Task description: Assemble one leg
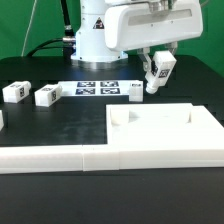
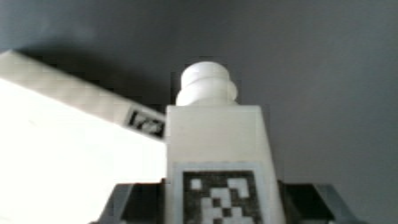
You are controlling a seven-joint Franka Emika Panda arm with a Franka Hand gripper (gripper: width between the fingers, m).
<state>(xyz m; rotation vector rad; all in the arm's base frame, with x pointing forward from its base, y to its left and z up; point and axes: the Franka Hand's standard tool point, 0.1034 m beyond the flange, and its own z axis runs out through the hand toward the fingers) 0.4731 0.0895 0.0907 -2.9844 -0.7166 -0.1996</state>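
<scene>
My gripper is shut on a leg, a small white block with a black-and-white tag. It holds the leg tilted in the air, just behind the large white panel. In the wrist view the leg stands between the dark fingers of the gripper, its rounded peg end pointing away and its tag facing the camera. The panel's corner lies beside and below it, with a tag on its edge.
Three more legs lie on the black table: two at the exterior view's left and one next to the held leg. The marker board lies behind them. The long white border rail runs along the front.
</scene>
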